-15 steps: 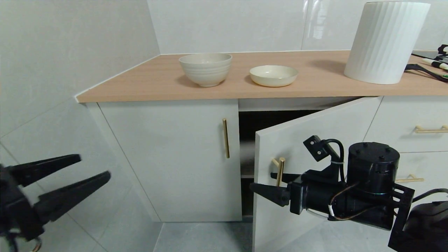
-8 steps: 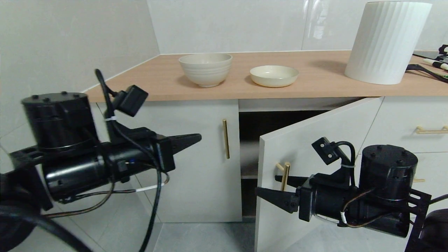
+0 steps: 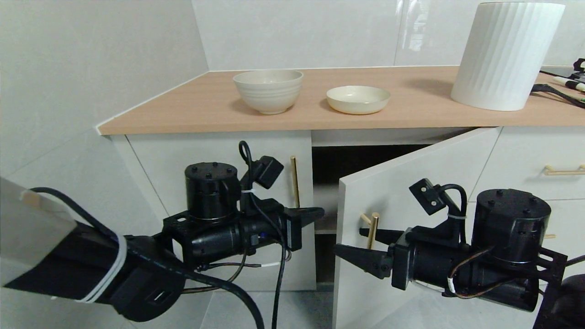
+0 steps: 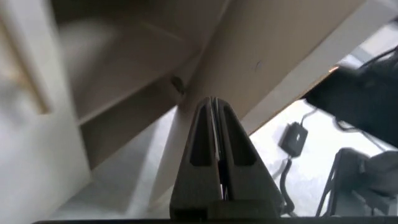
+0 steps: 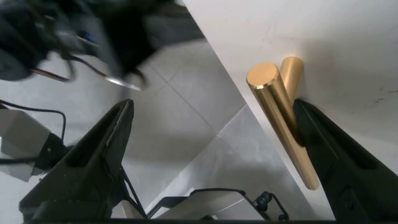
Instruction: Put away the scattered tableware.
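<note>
Evidently the step is getting the cupboard open wide enough to load. The ribbed bowl [image 3: 268,90] and the shallow dish [image 3: 358,98] sit near each other on the desk [image 3: 192,105], above the opening. The right-hand cupboard door [image 3: 411,183] stands partly ajar. The right gripper [image 3: 349,241] has its fingers spread and released on either side of the brass handle [image 5: 283,124], one finger close against the bar. The left gripper [image 3: 316,212], fingers clenched together on nothing, points into the dark gap by the door's free edge.

To do this well, either pinch the bar squarely before pulling, or let the left fingertips press the door's inner face. Follow the hinge arc, and keep both arms below the desk's lip.
</note>
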{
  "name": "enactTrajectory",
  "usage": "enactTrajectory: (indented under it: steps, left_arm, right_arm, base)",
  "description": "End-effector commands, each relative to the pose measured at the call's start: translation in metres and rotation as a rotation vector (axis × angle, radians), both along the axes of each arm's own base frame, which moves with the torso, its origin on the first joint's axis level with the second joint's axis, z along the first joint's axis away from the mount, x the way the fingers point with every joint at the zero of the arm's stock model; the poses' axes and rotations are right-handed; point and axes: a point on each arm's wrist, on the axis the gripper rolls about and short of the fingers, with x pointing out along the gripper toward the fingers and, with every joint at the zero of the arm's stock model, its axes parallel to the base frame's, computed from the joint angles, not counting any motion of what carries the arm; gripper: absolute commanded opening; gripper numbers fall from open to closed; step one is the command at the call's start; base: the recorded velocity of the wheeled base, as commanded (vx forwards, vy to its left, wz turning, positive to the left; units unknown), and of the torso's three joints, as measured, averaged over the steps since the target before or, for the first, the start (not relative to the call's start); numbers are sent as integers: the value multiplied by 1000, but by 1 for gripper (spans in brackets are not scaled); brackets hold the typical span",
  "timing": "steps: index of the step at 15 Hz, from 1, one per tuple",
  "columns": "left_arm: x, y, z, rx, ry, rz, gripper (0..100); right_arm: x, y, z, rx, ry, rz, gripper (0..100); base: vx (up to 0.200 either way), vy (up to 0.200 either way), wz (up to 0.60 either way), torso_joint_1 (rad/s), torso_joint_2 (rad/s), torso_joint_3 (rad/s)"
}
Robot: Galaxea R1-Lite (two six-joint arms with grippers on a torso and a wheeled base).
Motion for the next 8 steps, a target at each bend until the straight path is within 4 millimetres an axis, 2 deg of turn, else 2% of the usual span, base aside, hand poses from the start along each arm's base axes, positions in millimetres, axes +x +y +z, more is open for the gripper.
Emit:
enactTrajectory:
  steps: [1, 3, 6, 8]
  left_arm:
    - [16, -17, -20, 21, 13, -19, 0]
    - [21, -31, -21, 11, -4, -40, 0]
    - [23, -50, -10, -22, -53, -66, 0]
    - [25, -51, -13, -15, -55, -35, 0]
  right_arm:
    - [1, 0, -3, -9, 9, -4, 100]
    - [0, 0, -3, -9, 9, -4, 100]
    - [2, -3, -4, -11, 12, -17, 100]
    - [4, -10, -3, -15, 10, -65, 100]
  base:
    - [0, 0, 0, 0, 0, 0]
    - [0, 0, 0, 0, 0, 0]
    - [0, 0, 0, 0, 0, 0]
    - [0, 0, 0, 0, 0, 0]
